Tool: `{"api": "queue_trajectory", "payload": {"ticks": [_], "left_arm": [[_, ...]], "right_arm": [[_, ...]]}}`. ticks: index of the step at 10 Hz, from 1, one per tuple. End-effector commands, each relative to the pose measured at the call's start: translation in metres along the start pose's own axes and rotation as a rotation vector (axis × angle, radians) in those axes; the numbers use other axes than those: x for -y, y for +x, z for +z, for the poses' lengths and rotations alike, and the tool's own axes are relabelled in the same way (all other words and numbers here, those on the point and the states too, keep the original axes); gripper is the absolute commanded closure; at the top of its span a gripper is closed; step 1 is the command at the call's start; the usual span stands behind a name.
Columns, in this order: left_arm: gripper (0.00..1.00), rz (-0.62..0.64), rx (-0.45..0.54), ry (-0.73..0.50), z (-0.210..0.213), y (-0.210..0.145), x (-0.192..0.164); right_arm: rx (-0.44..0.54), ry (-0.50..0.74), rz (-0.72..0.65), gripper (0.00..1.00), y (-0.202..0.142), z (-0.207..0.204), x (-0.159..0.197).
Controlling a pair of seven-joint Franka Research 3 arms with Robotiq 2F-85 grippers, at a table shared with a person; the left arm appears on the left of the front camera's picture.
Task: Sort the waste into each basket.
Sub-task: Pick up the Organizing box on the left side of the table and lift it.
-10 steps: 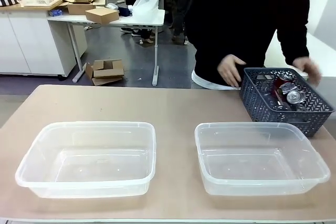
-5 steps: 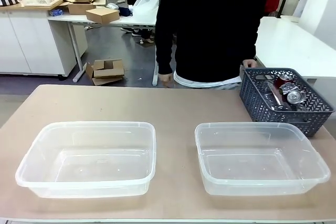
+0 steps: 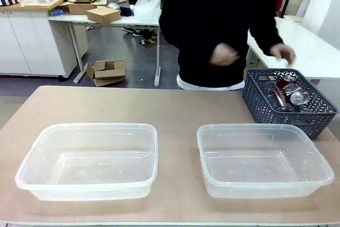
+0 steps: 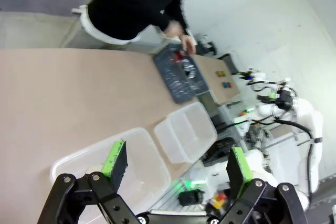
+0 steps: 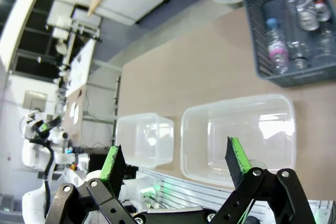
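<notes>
Left wrist view, left gripper point(image 4: 176, 161) spread wide away from basket point(image 4: 149, 156), right gripper point(image 5: 175, 160) likewise spread, empty

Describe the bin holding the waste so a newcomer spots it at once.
On the tan table, look to the far corner on the robot's right. There sits a dark grey lattice crate of cans and bottles; unlike the two clear tubs nearer the robot, it is opaque, perforated and filled.
</notes>
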State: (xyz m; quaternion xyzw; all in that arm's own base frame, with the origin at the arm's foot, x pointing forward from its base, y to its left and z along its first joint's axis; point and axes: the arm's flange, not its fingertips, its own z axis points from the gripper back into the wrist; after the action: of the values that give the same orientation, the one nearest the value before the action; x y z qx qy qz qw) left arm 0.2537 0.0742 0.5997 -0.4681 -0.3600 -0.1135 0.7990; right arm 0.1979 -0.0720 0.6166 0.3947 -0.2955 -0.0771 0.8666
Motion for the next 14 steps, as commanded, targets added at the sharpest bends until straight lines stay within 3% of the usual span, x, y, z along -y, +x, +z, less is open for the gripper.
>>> {"api": "queue_trajectory", "payload": {"ticks": [1, 2, 4, 5, 6, 7, 8, 10, 11, 12, 14], "left_arm": [[0.00, -0.148, -0.145, 0.216, -0.002, -0.009, 0.024], [0.00, -0.222, -0.222, 0.498, 0.017, -0.020, 0.020], [0.00, -0.188, -0.360, 0.733, 0.043, -0.054, 0.002], [0.00, -0.153, -0.395, 0.715, 0.033, -0.083, -0.008], [0.00, -0.131, -0.366, 0.683, 0.015, -0.103, -0.015], [0.00, -0.035, -0.288, 0.572, -0.003, -0.109, -0.020], [0.00, -0.164, -0.352, 0.710, 0.050, -0.053, 0.000], [0.00, -0.164, -0.352, 0.710, 0.050, -0.053, 0.000], [0.00, -0.131, -0.357, 0.690, 0.046, -0.055, -0.002], [0.00, -0.170, -0.447, 0.595, -0.008, -0.056, -0.007], [0.00, -0.188, -0.491, 0.592, -0.076, -0.084, -0.003]], "right_arm": [[-0.047, -0.041, 0.114, 0.00, -0.003, -0.069, -0.059], [-0.141, -0.007, 0.137, 0.00, -0.027, -0.124, -0.098], [-0.341, -0.080, 0.155, 0.00, -0.090, -0.222, -0.136], [-0.458, -0.152, 0.198, 0.00, -0.129, -0.272, -0.136], [-0.519, -0.218, 0.220, 0.00, -0.155, -0.300, -0.126], [-0.513, -0.247, 0.254, 0.00, -0.156, -0.292, -0.113], [-0.483, -0.162, 0.211, 0.00, -0.155, -0.272, -0.149], [-0.483, -0.162, 0.211, 0.00, -0.155, -0.272, -0.149], [-0.523, -0.211, 0.224, 0.00, -0.165, -0.295, -0.141], [-0.590, -0.254, 0.242, 0.00, -0.169, -0.326, -0.154], [-0.584, -0.344, 0.245, 0.00, -0.175, -0.375, -0.174]]}}
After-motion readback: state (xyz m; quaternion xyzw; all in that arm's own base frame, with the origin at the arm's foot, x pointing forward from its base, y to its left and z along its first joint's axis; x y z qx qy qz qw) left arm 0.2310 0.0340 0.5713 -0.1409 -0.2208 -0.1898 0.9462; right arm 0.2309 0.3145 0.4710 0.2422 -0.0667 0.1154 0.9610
